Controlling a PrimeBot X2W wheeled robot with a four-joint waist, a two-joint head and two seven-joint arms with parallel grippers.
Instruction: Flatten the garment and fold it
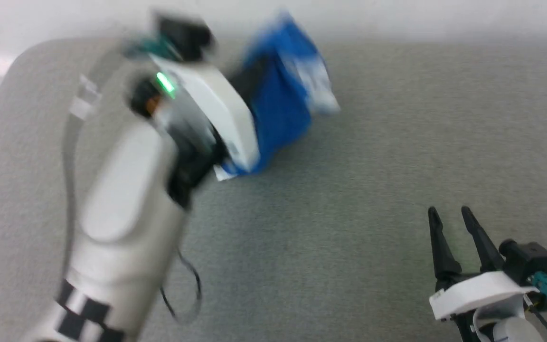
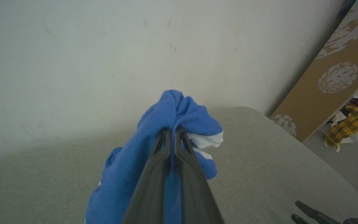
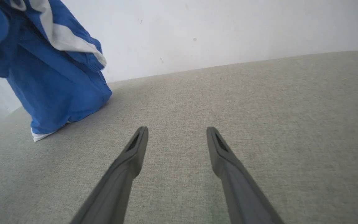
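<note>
While the left jaws clamp the garment [image 2: 126,174], right jaws stand apart.

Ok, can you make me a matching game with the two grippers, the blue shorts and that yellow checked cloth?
1. left gripper
2. right gripper
3. blue shorts
4. yellow checked cloth

A. lying on the floor
B. open, holding nothing
C. bunched up, not flat
D. shut on blue fabric

Pairs: 1-D, 2-B, 3-C, 4-A
</note>
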